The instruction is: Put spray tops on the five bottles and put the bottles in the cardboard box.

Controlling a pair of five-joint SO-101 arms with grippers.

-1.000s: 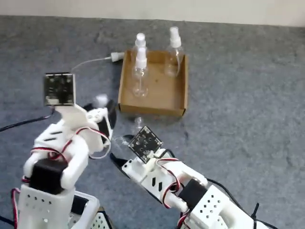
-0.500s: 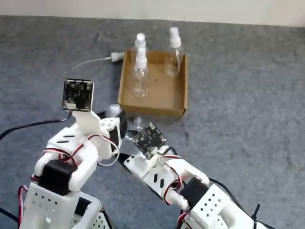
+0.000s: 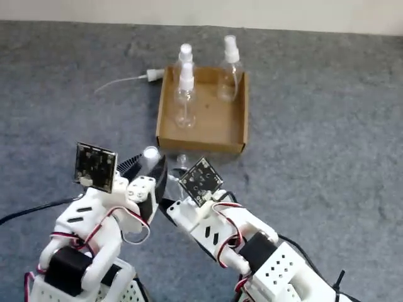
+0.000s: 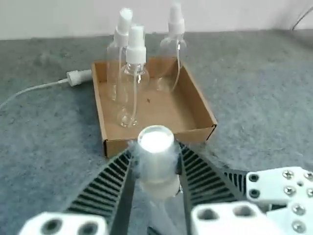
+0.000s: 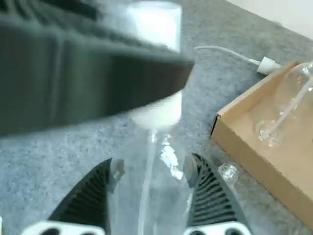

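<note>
Right now the spray top (image 4: 155, 141) sits pinched in the left tool (image 4: 156, 155), already on the neck of the clear bottle (image 5: 146, 210). The right tool (image 5: 152, 169) clamps that bottle upright just in front of the cardboard box (image 3: 200, 145). The dip tube appears to run down inside the bottle. The cap should stay square on the neck as it is twisted, while the right tool holds firm; a tilted cap would likely cross-thread.

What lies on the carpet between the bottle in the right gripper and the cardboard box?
Another clear bottle, without a top, is on the carpet near the cardboard box, as the right wrist view shows.
</note>
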